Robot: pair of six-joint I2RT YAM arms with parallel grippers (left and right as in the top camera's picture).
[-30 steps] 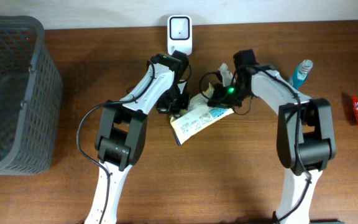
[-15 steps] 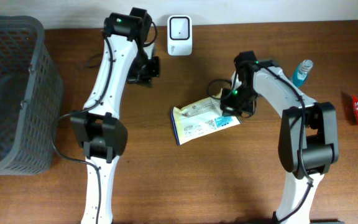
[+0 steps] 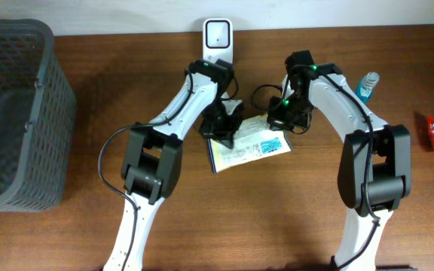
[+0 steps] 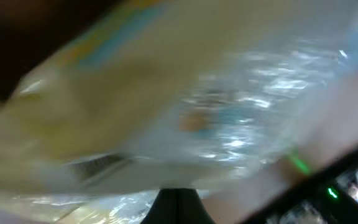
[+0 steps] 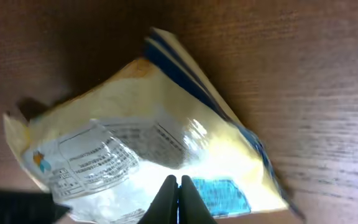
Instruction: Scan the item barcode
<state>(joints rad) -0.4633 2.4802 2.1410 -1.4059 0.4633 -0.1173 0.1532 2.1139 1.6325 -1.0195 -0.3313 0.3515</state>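
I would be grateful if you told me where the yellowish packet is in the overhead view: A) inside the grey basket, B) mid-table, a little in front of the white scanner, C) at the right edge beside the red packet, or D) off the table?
B: the overhead view shows the packet in the middle of the table, just in front of the scanner and far from the basket.

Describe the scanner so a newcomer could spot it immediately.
Start at the brown wooden table and follow its far edge to the middle. The scanner stands there: a small white box with a square window on its face, unlike the yellow packet lying in front.
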